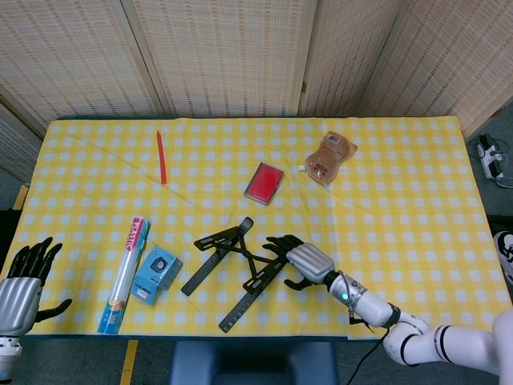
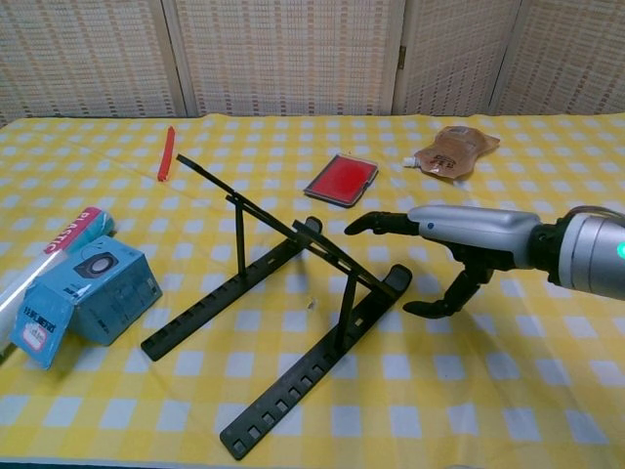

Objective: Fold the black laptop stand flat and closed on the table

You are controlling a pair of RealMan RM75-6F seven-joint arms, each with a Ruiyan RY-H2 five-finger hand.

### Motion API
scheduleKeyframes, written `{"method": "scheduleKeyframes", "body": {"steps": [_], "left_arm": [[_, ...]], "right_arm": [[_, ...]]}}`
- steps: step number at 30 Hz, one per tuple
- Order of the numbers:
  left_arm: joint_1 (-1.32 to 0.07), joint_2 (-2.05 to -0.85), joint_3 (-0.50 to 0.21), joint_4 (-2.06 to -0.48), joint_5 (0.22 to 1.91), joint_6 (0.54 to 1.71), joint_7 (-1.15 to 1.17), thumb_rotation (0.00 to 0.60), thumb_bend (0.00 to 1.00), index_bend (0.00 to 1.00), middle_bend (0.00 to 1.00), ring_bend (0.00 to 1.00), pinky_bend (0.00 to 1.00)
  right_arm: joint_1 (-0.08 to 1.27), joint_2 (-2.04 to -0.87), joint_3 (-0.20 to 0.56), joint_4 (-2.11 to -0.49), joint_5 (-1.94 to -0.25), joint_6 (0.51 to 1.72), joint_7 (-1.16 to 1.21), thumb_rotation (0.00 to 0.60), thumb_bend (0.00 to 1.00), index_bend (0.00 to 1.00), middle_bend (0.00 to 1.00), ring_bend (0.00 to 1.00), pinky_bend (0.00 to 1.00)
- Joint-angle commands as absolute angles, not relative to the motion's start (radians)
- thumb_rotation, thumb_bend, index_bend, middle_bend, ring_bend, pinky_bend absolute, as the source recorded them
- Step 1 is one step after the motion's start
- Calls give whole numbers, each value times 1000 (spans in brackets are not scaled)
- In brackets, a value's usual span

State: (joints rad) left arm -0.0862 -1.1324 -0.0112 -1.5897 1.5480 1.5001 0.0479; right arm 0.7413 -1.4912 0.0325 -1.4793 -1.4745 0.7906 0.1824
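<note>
Near the lower middle of the head view, the black laptop stand (image 1: 240,269) sits on the yellow checked tablecloth (image 1: 401,200), and it is plainly not folded yet. The chest view shows its two notched base rails lying on the cloth while the upper support bars rise at a slant on thin struts, the far ends well off the table. So the task looks barely begun: the raised frame has to be collapsed onto the rails and the rails brought together.

The right hand (image 2: 459,234) hovers just beside the stand's right-hand rail end, fingers spread and extended toward the frame, thumb hanging below, holding nothing. Whether a fingertip touches the stand I cannot tell; in the chest view it appears just apart. The left hand (image 1: 22,281) waits at the lower left edge of the head view, fingers apart and empty, well away from the stand.

Left of the stand lie a small blue box (image 1: 156,274) and a plastic-wrap roll (image 1: 126,273); a red case (image 1: 264,182), a brown pouch (image 1: 329,157) and a red pen (image 1: 161,156) lie further up the frame.
</note>
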Motion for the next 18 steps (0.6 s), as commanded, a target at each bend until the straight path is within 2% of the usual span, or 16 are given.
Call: {"method": "scheduleKeyframes", "body": {"steps": [1, 10, 18], "left_arm": [[-87, -1133, -11, -1589, 1547, 1497, 46, 600, 89, 0, 0, 0, 0], [-95, -1133, -18, -1582, 1544, 1489, 39, 600, 89, 0, 0, 0, 0], [-100, -1134, -21, -1573, 1536, 1482, 31, 600, 90, 0, 0, 0, 0]], "right_arm": [[747, -1549, 45, -1440, -1485, 814, 180, 600, 395, 0, 0, 0, 0], [771, -1683, 85, -1299, -1466, 838, 142, 600, 395, 0, 0, 0, 0], [789, -1731, 113, -1204, -1443, 841, 124, 600, 393, 0, 0, 0, 0]]}}
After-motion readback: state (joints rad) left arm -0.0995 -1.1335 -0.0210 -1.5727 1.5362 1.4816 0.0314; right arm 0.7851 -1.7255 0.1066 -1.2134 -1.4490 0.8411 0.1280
